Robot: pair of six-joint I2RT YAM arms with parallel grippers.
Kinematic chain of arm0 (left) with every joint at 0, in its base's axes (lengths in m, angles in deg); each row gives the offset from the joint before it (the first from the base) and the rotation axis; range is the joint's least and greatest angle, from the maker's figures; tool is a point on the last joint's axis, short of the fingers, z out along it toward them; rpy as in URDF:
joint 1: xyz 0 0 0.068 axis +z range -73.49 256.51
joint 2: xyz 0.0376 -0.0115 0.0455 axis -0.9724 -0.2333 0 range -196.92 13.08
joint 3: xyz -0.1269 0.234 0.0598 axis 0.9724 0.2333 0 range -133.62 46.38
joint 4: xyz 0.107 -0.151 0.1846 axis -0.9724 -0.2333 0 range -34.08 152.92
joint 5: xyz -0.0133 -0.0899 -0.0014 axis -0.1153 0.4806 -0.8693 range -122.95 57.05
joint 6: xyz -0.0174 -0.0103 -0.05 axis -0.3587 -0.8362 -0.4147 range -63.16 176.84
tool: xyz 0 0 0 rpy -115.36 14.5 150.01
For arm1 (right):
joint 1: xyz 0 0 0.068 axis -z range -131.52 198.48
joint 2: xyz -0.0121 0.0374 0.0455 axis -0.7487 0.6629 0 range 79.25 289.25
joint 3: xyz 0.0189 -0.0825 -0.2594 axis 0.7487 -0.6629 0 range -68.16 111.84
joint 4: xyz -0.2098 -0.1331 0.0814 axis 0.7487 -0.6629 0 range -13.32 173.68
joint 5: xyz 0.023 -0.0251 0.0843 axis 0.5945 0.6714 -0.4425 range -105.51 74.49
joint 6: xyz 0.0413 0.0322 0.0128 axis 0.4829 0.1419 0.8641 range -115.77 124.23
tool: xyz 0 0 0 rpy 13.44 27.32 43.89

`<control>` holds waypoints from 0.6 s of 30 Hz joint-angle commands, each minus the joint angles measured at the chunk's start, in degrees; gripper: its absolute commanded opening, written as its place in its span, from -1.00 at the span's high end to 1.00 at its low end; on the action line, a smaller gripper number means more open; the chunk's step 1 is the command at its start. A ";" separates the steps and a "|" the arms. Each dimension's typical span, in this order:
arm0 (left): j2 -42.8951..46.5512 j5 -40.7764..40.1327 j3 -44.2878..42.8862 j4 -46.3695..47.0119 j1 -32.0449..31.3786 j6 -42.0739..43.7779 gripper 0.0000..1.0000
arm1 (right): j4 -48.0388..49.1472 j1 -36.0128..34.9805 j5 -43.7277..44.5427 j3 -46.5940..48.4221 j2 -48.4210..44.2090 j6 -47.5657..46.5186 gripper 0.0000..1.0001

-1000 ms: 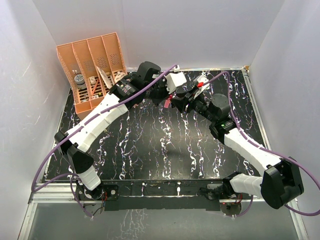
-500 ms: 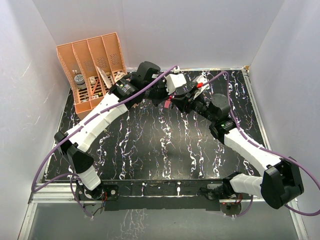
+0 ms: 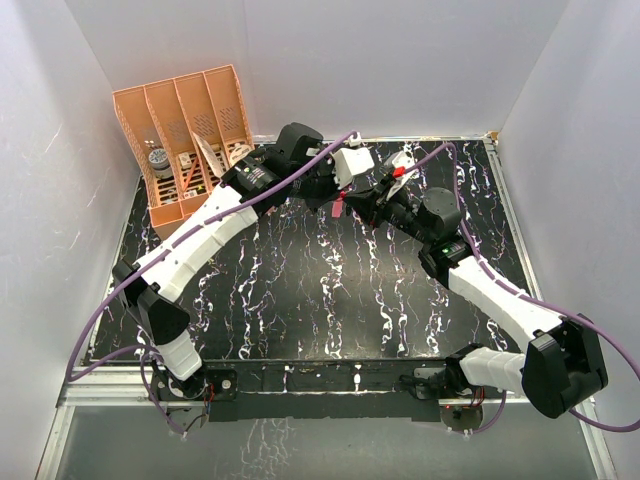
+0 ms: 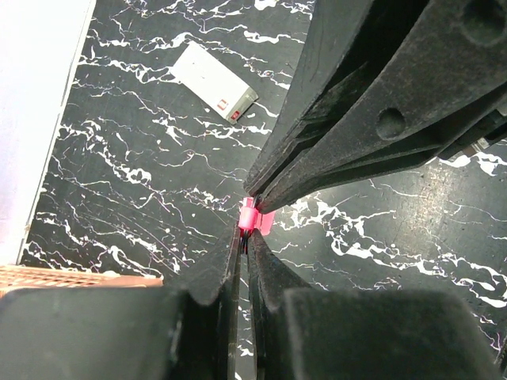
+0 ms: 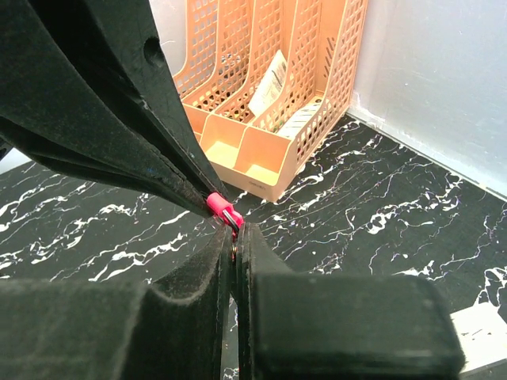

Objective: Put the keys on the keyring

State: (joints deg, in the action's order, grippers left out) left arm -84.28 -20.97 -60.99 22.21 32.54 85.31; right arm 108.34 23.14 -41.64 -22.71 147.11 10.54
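Observation:
Both grippers meet above the back middle of the table. My left gripper (image 3: 336, 192) (image 4: 246, 237) is shut on the magenta-pink keyring (image 3: 338, 207), and the strap's end sticks out at its fingertips in the left wrist view (image 4: 252, 217). My right gripper (image 3: 352, 200) (image 5: 236, 237) is shut tip to tip against it. A thin tan sliver of the key (image 5: 235, 252) shows between its fingers. In the right wrist view the keyring (image 5: 220, 208) shows a dark ring edge right at my right fingertips. Most of the key is hidden.
A small white box (image 4: 214, 81) (image 5: 483, 331) lies on the black marbled table (image 3: 300, 290) near the back. An orange file organizer (image 3: 185, 130) (image 5: 269, 103) stands at the back left. White walls close in the left, back and right.
The right gripper has closed at the left gripper's tips. The pink strap has shifted slightly right and hangs more upright; the arms have barely moved.

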 commanded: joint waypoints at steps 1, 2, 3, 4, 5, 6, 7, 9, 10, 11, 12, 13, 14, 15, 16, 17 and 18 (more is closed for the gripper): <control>0.56 -0.11 -1.52 0.00 0.06 -0.69 1.00 | 5.21 0.31 0.23 0.17 -2.08 -0.91 1.00; 0.67 -0.09 -1.42 0.23 0.06 -0.69 1.00 | 5.23 0.36 0.15 0.16 -2.18 -0.94 1.00; 0.68 0.00 -1.38 0.35 0.02 -0.70 1.00 | 5.26 0.30 0.10 0.11 -2.19 -0.94 1.00; 0.59 0.05 -1.47 0.36 0.10 -0.76 1.00 | 5.22 0.31 -0.02 0.08 -2.20 -0.94 1.00; 0.53 0.12 -1.58 0.30 0.08 -0.78 1.00 | 5.22 0.30 -0.24 0.08 -2.18 -1.01 1.00; 0.40 0.14 -1.69 0.22 0.09 -0.83 1.00 | 5.22 0.29 -0.40 0.08 -2.14 -1.03 1.00; 0.32 0.02 -1.74 0.17 0.10 -0.90 1.00 | 5.29 0.34 -0.54 0.08 -2.16 -1.03 1.00; 0.22 -0.55 -1.70 0.43 0.10 -1.21 1.00 | 5.30 0.32 -0.74 0.03 -2.20 -1.03 1.00; 0.26 -0.96 -1.61 0.81 0.08 -1.47 1.00 | 5.36 0.30 -0.77 -0.01 -2.20 -1.03 1.00; 0.44 -1.77 -1.28 1.39 0.10 -1.87 0.97 | 5.34 0.29 -0.78 -0.01 -2.28 -1.01 1.00; 0.81 -2.86 -0.71 2.61 0.11 -2.26 0.92 | 5.31 0.29 -0.77 -0.01 -2.22 -0.95 1.00; 1.24 -3.39 -0.01 3.56 0.05 -2.38 0.89 | 5.31 0.29 -0.73 0.01 -2.35 -0.90 1.00; 1.76 -3.86 0.82 4.57 0.10 -2.57 0.82 | 5.31 0.29 -0.61 -0.01 -2.43 -0.83 1.00; 2.28 -4.30 1.53 5.64 0.10 -2.81 0.77 | 5.35 0.29 -0.53 -0.01 -2.44 -0.73 1.00; 2.99 -4.74 2.35 6.76 0.08 -3.13 0.71 | 5.39 0.29 -0.37 -0.01 -2.49 -0.54 1.00; 3.51 -5.24 3.44 7.83 0.08 -3.42 0.61 | 5.47 0.34 -0.27 -0.01 -2.48 -0.44 1.00; 4.18 -5.60 4.19 9.05 0.06 -3.64 0.53 | 5.60 0.34 -0.31 -0.01 -2.40 -0.28 1.00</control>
State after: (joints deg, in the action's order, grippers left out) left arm -84.04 -23.65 -59.53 26.49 32.52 83.41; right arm 109.35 23.35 -41.62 -22.97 146.62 10.32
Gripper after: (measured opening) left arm 0.172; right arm 0.029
